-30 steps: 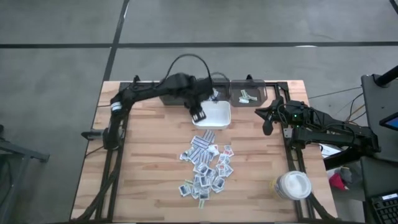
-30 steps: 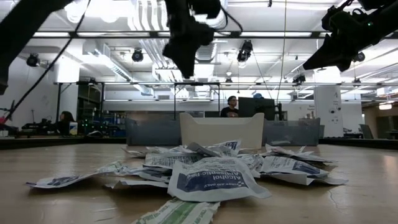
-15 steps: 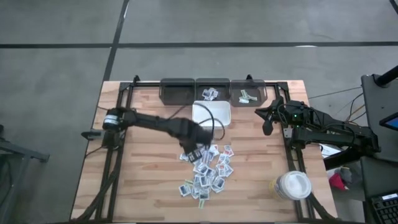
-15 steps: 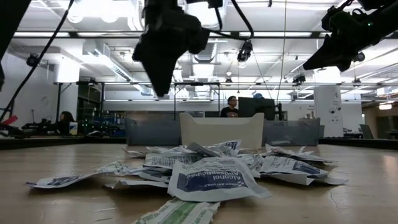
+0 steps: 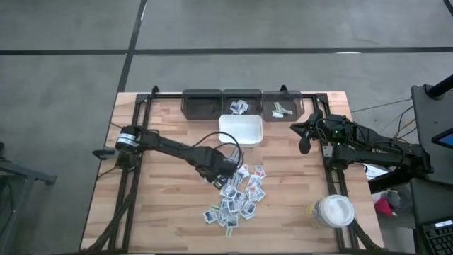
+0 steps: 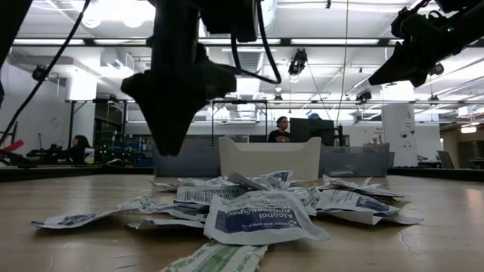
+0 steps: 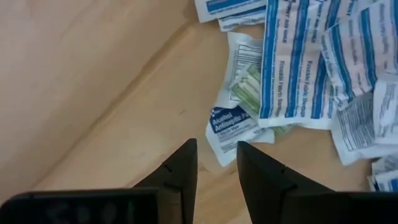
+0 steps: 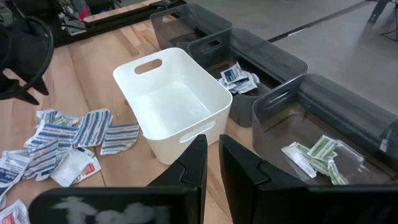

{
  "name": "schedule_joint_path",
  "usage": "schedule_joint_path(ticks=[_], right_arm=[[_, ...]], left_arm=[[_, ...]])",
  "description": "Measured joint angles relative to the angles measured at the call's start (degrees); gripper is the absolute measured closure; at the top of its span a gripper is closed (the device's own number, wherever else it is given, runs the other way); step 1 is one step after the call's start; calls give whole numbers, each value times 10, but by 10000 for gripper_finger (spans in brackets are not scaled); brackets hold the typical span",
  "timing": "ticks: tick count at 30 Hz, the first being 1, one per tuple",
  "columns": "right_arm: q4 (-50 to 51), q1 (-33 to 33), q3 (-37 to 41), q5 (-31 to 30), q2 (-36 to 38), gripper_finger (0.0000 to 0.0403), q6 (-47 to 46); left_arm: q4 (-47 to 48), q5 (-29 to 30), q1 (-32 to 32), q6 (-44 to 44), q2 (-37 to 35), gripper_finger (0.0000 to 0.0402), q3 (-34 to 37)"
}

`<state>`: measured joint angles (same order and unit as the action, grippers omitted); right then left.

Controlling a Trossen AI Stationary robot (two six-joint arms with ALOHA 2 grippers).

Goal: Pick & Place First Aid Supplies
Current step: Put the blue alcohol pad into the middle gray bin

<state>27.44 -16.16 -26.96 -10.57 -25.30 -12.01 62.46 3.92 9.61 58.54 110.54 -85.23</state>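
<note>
The first aid supplies [image 5: 237, 191] lie in a loose pile of small flat packets in the middle of the table, also seen in the low view [image 6: 257, 208]. My left gripper [image 5: 221, 168] hangs over the pile's far left edge, pointing down and open. Its fingers [image 7: 216, 163] are above a blue-labelled packet [image 7: 229, 121] and bare wood, and hold nothing. In the low view it [image 6: 170, 147] stands clear above the table. My right gripper [image 5: 303, 142] waits at the right side, raised and shut [image 8: 212, 152], facing the white tray [image 8: 174, 102].
The white tray [image 5: 241, 129] stands just beyond the pile. Three dark bins line the far edge: one bare [image 5: 202, 103], one with blue-printed packets [image 5: 242, 106], one with greenish packets [image 5: 283, 108]. A white-lidded jar [image 5: 333, 211] sits near right. People show in the room behind.
My left gripper has swung from above the white tray toward the table's near edge and come down over the pile's far left edge, rolling about its own pointing line on the way. The packets have not moved.
</note>
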Motion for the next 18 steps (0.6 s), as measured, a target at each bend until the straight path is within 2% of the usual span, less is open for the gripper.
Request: schedule_joint_path(ticks=[18], right_arm=[[1, 0, 0, 0, 0, 364, 0]], left_arm=[[-113, -1, -6, 64, 0, 291, 100]])
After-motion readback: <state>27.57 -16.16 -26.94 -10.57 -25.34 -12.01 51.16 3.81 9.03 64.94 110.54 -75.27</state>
